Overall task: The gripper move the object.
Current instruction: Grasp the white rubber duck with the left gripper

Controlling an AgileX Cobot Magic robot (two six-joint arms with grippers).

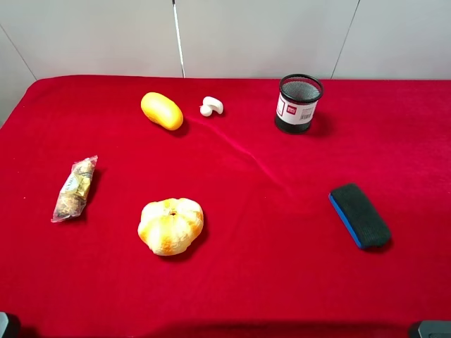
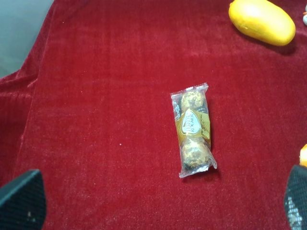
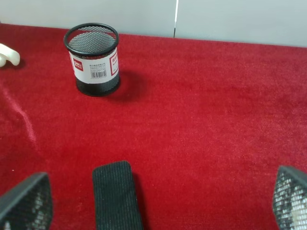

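Observation:
The object, a tiny glossy white mushroom-shaped piece, lies on the red cloth at the back, between the yellow oval fruit and the black mesh cup. It also shows at the edge of the right wrist view, and a sliver of it in the left wrist view. My left gripper is open and empty, its fingertips wide apart, above the cloth near a candy packet. My right gripper is open and empty, near a dark eraser. Both are far from the object.
An orange-white pumpkin sits front left of centre. The candy packet lies at the left. A black and blue eraser lies at the right. The mesh cup stands upright. A grey wall runs behind the table's back edge.

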